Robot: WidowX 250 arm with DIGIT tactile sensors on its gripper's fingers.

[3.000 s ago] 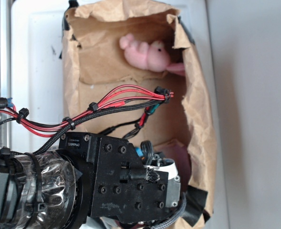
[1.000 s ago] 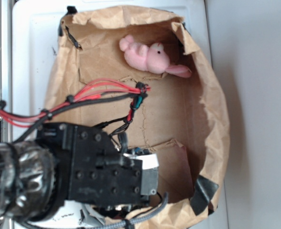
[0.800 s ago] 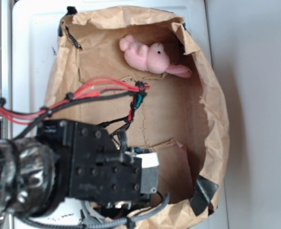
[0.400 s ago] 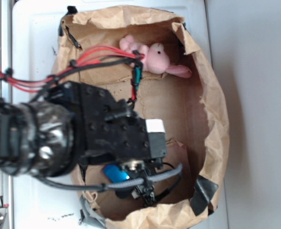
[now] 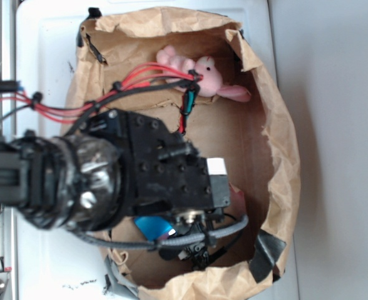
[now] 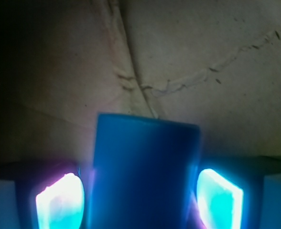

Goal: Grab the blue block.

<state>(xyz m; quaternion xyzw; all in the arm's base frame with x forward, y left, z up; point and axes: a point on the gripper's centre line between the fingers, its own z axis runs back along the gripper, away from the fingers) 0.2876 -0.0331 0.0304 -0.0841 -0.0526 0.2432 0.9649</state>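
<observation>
Exterior view: crumpled brown paper bag [image 5: 278, 156] lying open on a white surface [image 5: 46, 56], its walls torn and patched with black tape [image 5: 262, 253] at the lower right corner. The black arm comes in from the left and its bulk covers most of the lower left of the bag's interior. Red and black wires [image 5: 140, 84] loop from the arm's left side across to a connector near the bag's upper middle. Pink plush animal [image 5: 203, 75] rests against the bag's upper inner wall, partly crossed by the wires, well apart from the arm's tip. Blue block [image 5: 151, 226] shows only as a small bright blue patch just under the arm's black housing, low in the bag, near the bottom edge; the rest is hidden by the arm. Gripper [image 6: 143, 195] in the wrist view: 2 fingers [image 6: 59, 200] glow pale at the lower left and lower right, and the blue block [image 6: 145, 176] stands between them, filling nearly the whole gap and reaching up past them. Each finger lies tight beside a side face of the block, so the claw reads as pinching the block. Behind it, creased brown paper of the bag floor [image 6: 202, 57] with a tear line running across.
</observation>
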